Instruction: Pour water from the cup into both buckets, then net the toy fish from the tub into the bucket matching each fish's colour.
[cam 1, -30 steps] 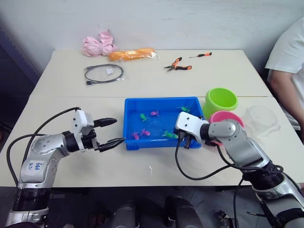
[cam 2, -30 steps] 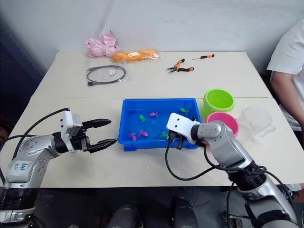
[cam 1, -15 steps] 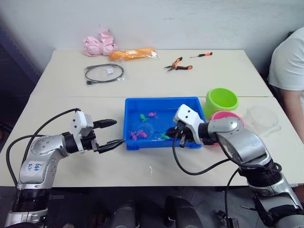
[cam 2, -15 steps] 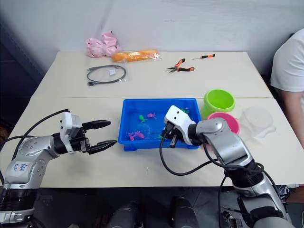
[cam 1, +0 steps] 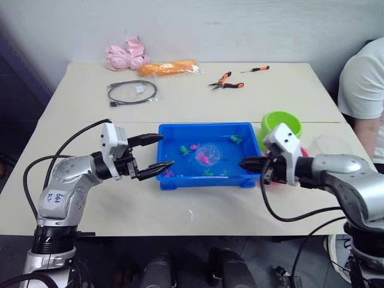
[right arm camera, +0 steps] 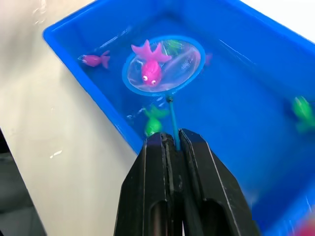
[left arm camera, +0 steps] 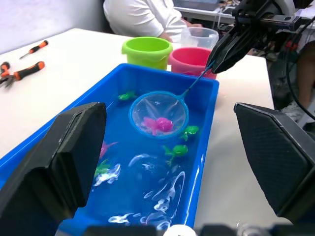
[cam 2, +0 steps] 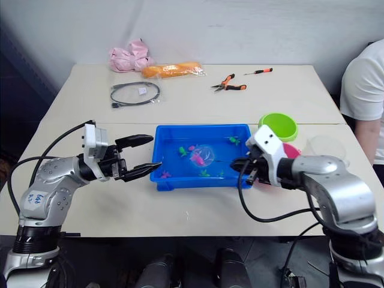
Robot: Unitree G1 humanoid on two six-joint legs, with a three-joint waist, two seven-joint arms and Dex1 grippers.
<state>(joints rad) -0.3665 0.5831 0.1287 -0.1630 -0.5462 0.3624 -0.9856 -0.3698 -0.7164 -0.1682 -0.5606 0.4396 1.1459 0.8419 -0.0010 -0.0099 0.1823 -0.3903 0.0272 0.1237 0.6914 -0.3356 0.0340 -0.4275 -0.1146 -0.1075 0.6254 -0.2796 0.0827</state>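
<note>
Pinching the thin handle of the net point(right arm camera: 164, 64) between closed fingers, the right gripper point(right arm camera: 172, 140) holds the hoop over the blue tub point(cam 1: 174, 180), a pink fish point(right arm camera: 149, 61) lying in its mesh. The pink bucket point(left arm camera: 191, 59) stands just beside the tub's far end, next to the green bucket point(left arm camera: 146, 51). The left gripper point(cam 1: 155, 152) hovers at the tub's other end, fingers spread wide and empty. Light and whippy, the net likely needs a level carry or the wet fish may slide out.
</note>
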